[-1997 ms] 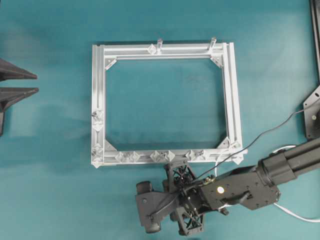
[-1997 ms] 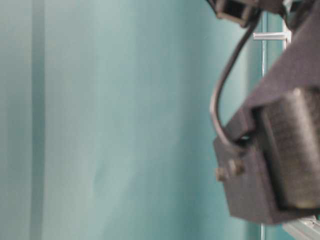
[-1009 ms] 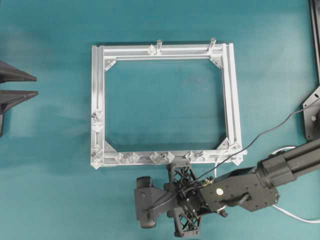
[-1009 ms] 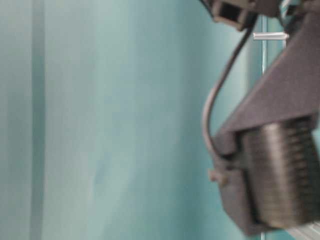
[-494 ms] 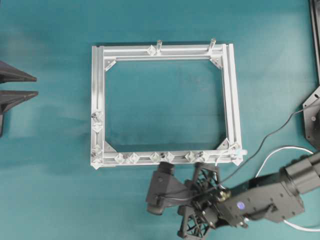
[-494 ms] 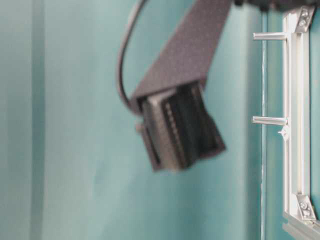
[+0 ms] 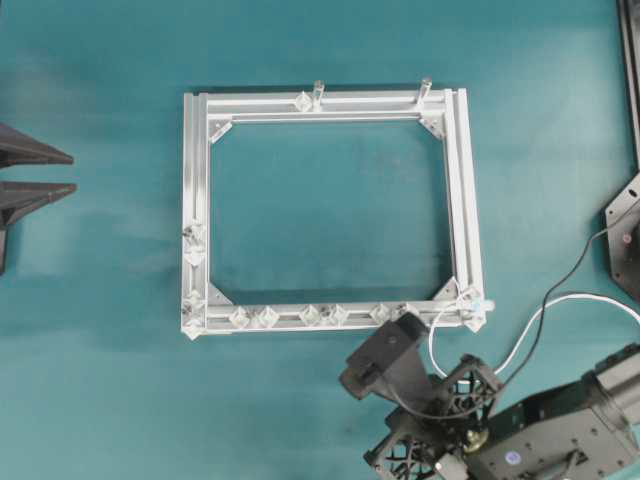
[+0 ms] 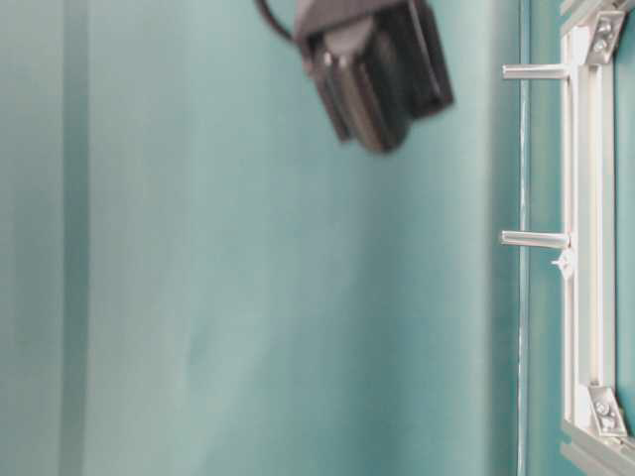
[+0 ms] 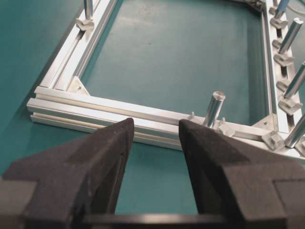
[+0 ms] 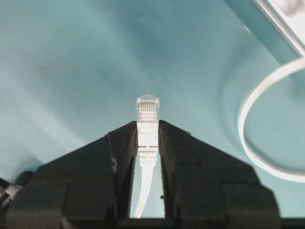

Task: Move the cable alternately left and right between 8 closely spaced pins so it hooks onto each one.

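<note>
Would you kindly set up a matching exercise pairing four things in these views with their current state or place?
1. left gripper
2. right gripper
3. cable
4. aluminium frame

A. pinched by its plug between black fingers
B. lying flat on the teal table
C. open, holding nothing
D. shut on the plug

Pairs: 1-C, 2-D, 3-A, 4-B
</note>
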